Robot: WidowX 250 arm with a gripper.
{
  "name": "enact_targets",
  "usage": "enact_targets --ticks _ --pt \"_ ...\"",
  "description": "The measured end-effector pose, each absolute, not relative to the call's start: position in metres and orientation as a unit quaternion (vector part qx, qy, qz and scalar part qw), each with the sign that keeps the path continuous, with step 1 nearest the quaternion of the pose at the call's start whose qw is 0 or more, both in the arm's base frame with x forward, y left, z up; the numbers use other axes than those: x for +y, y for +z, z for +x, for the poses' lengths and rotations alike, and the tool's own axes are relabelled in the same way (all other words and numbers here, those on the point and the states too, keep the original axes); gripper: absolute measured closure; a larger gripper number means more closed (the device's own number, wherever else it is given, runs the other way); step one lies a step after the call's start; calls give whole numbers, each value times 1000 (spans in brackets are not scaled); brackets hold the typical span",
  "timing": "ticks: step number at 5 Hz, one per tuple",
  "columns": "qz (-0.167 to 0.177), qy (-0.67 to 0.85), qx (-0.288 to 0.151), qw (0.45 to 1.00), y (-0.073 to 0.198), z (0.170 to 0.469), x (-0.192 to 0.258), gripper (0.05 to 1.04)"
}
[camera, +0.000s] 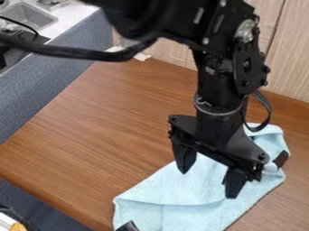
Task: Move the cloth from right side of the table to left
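While the black arm (217, 85) is hanging down from the top edge of the view, we are entering the pieces as follows. Item one: claw (208, 181), black, two-fingered; we are seeing it over the right-hand part of the desk (91, 131), pointing downward above the cloth (172, 191). Its two fingers are standing apart, with pale blue fabric showing between them; whether either tip is pressing on the fabric, we are not managing to tell. Item two: the cloth itself, pale blue, soft, creased; we are finding it on the right-hand side of the desk, where it is lying spread beneath the claw, running from behind the wrist down to the bottom edge of the view, with folds showing in its lower part. Item three: small dark patch (280, 159), which is sitting at the cloth's right edge. Item four: desk, brown wood grain, which is carrying the cloth. Item five: black cable (78, 53), which is stretching across the upper left. Item six: small white piece (142, 57), which is resting by the desk's back edge. Item seven: metal sink (29, 17), which we are noting at the upper left, above a blue-grey panel (60, 85). Item eight: pale wood-grained wall (289, 54), which is standing behind the desk
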State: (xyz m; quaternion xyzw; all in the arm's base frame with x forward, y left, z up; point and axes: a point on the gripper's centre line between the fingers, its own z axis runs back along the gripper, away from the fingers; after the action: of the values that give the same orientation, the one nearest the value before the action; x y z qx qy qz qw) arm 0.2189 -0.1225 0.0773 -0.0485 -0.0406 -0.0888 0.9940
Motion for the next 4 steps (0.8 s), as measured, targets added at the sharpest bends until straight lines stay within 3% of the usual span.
enact_targets --ticks 2,4 --pt "-54 -86 -39 994 66 249 -133 83" --pt "-37 -86 -47 994 31 280 -141 83"
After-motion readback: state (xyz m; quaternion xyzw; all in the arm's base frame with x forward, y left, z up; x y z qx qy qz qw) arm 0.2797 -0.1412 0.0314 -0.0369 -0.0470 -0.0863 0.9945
